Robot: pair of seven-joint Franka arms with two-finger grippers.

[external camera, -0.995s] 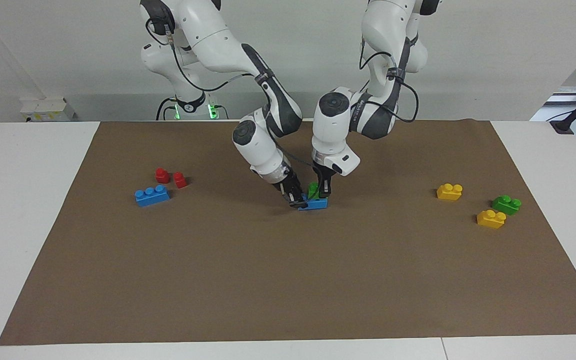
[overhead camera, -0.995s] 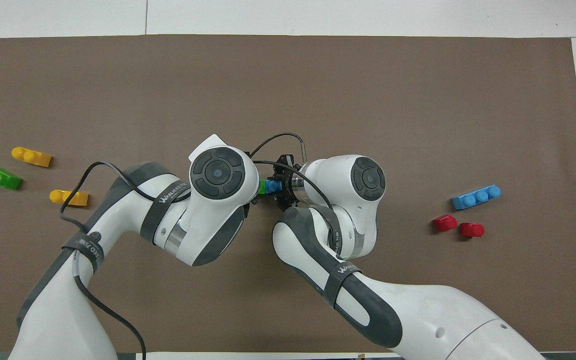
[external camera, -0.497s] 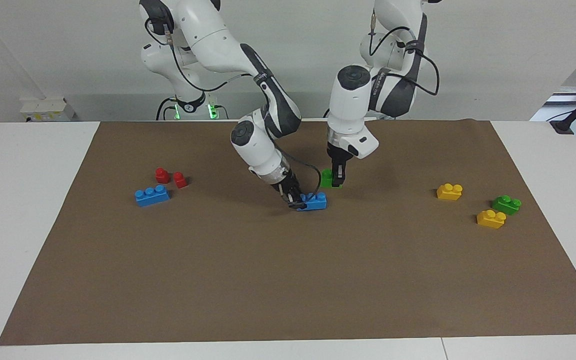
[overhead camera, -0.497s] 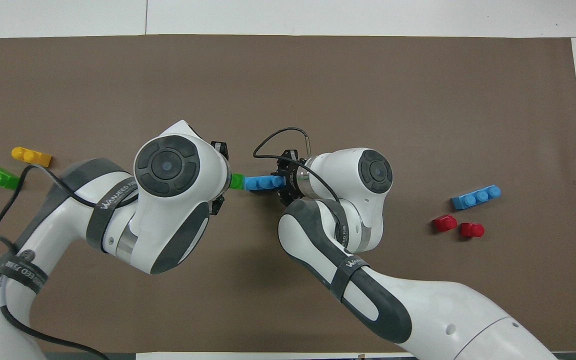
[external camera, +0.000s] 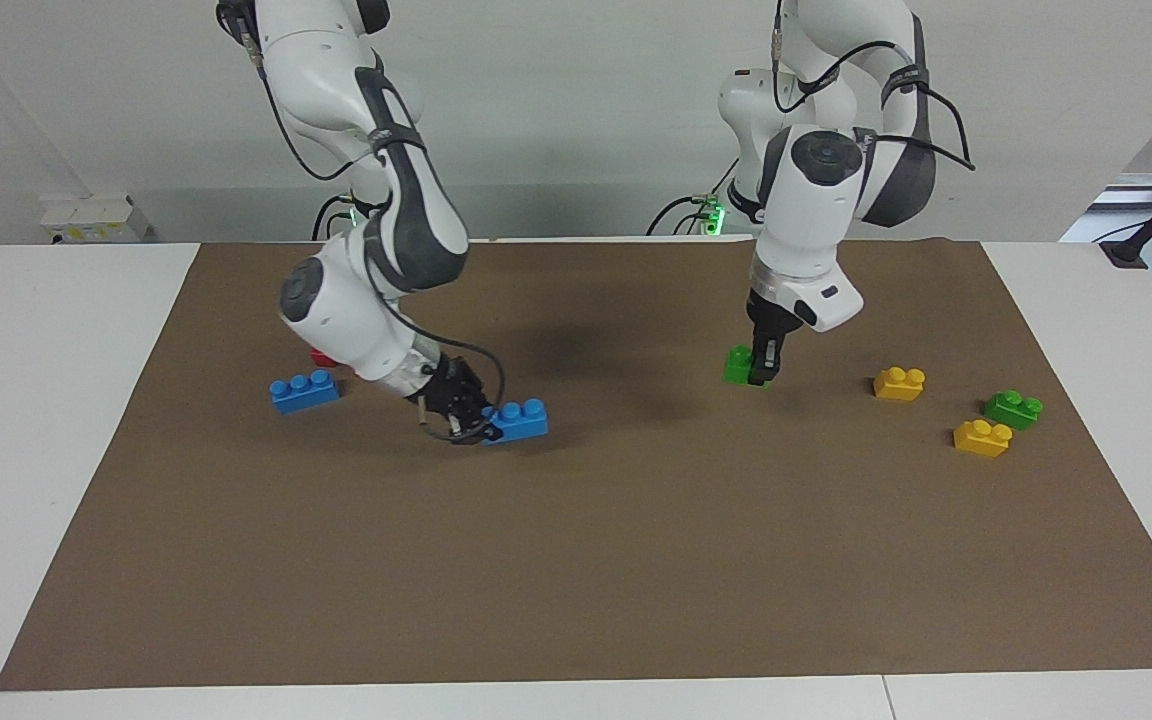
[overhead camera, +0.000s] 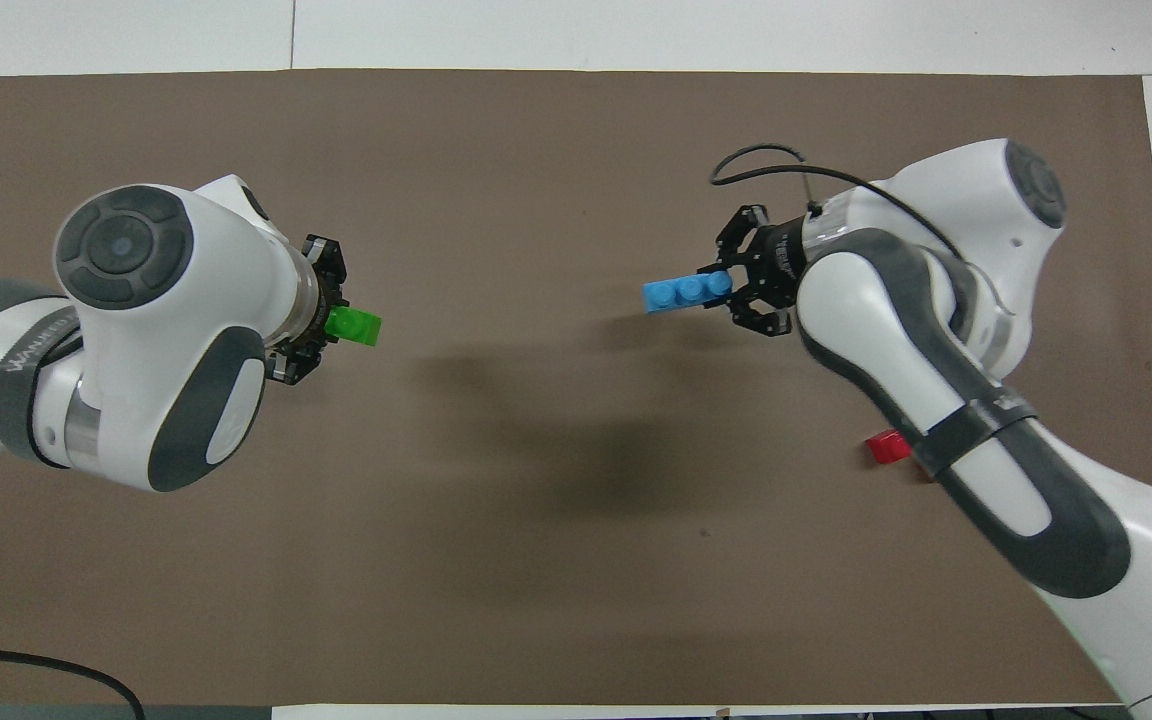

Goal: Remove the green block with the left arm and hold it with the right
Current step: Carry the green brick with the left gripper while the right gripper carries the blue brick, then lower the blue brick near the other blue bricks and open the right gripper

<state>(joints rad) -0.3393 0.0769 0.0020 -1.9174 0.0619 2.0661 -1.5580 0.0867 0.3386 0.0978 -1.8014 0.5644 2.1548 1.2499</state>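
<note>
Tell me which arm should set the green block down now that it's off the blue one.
Left. The left gripper is shut on the green block, raised over the mat beside the yellow bricks. The right gripper is busy, shut on the blue brick.

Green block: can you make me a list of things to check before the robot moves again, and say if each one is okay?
1. Green block held by the left gripper: ok.
2. Green block pulled off the blue brick: ok, they are well apart.
3. Blue brick held by the right gripper: ok.
4. Green block up off the brown mat: ok.
5. Held green block apart from the nearest yellow brick: ok.
6. Loose blue brick apart from the right gripper: ok.
</note>
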